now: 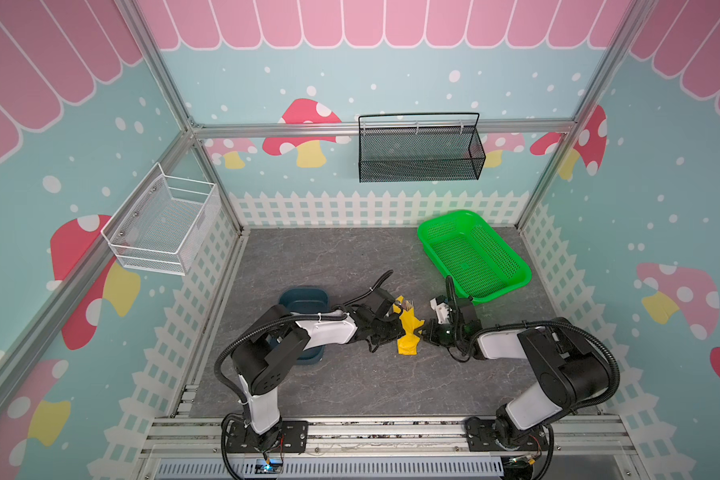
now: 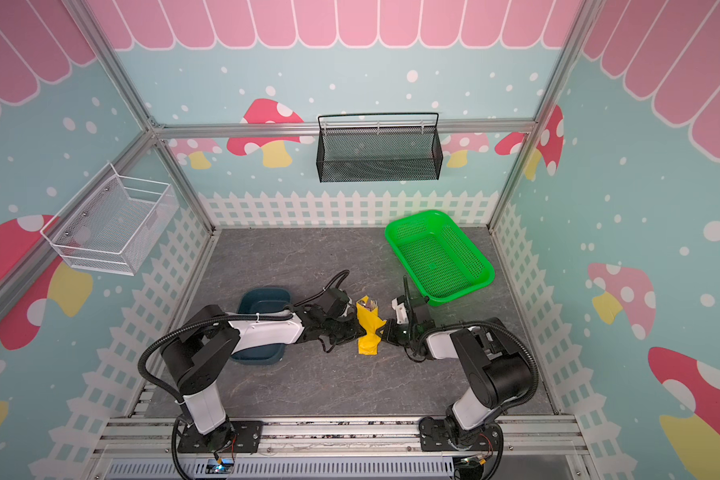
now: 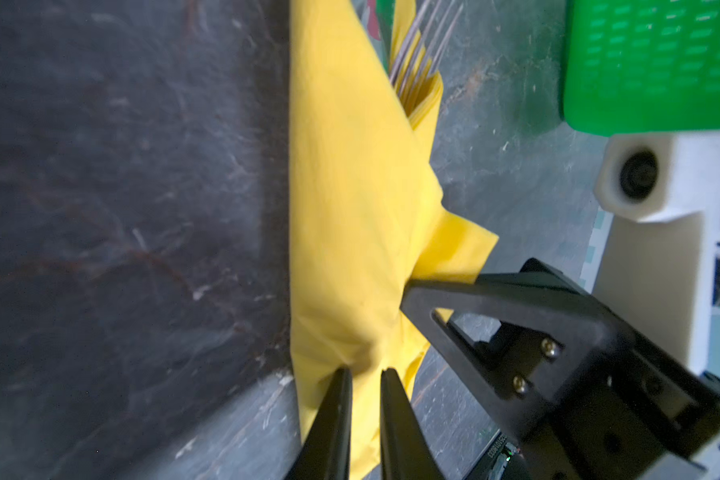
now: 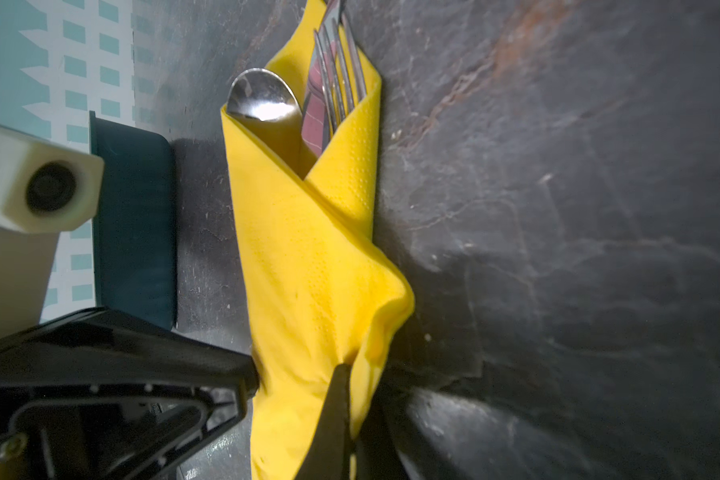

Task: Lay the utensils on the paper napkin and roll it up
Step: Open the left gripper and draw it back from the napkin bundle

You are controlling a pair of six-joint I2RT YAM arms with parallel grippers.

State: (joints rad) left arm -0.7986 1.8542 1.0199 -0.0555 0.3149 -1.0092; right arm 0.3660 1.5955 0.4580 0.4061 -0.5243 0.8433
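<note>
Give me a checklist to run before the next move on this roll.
1. Spoon, fork and knife inside napkin: ok, heads poke out one end.
2. Napkin folded over from both sides: ok.
3. Right end effector shut on napkin flap: ok.
4. Left end effector grip: cannot tell; jaws slightly apart at a pucker.
5. Tray apart from napkin: ok.

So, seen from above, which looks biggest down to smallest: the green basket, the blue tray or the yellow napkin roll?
In a top view:
Largest: green basket.
Middle: blue tray, though the left arm hides part of it.
Smallest: napkin roll.
</note>
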